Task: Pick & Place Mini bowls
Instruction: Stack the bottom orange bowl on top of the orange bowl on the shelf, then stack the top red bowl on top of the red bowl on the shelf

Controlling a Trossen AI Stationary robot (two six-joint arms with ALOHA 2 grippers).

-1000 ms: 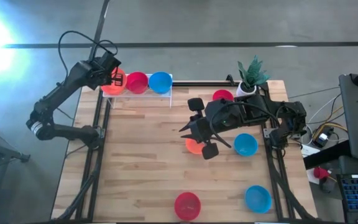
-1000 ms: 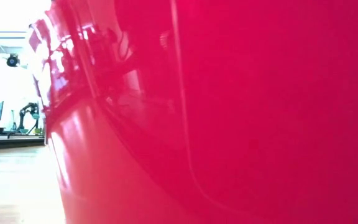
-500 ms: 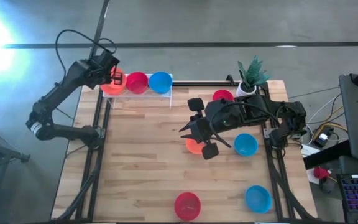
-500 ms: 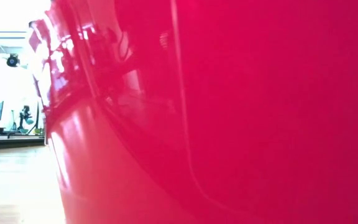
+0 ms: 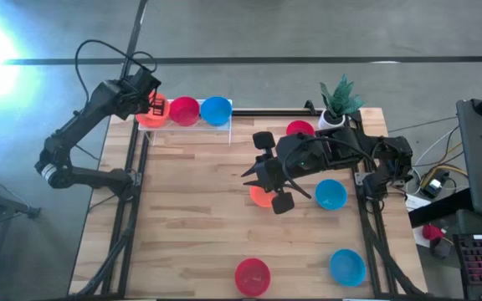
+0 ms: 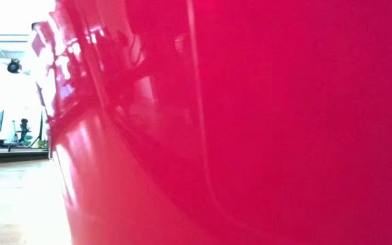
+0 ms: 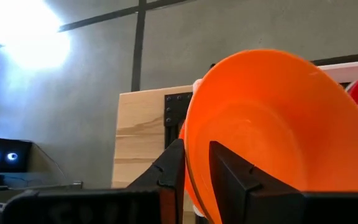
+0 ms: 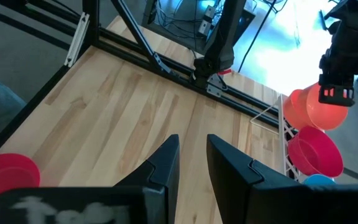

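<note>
My left gripper [image 5: 156,104] is shut on an orange mini bowl [image 7: 272,124] at the left end of the white wire rack [image 5: 228,125], at the table's far left. A red bowl [image 5: 184,110] and a blue bowl [image 5: 216,109] stand in the rack beside it. My right gripper [image 5: 249,174] hangs open over the middle of the table with nothing between its fingers [image 8: 166,163]. Another orange bowl [image 5: 260,197] lies on the table just below it. My left gripper pinches the orange bowl's rim [image 7: 191,146] with one finger [image 7: 229,177] inside the bowl and the other [image 7: 171,171] outside. The fingers slant down toward the table's far edge. The bowl stands tilted on edge; whether it rests on the rack I cannot tell.
Loose bowls lie on the table: blue [image 5: 330,194], red [image 5: 299,129], red [image 5: 252,276] and blue [image 5: 347,266]. A potted plant [image 5: 337,100] stands at the far right. The near red bowl [image 6: 250,122] fills the low view. Bare wood lies at the left and middle.
</note>
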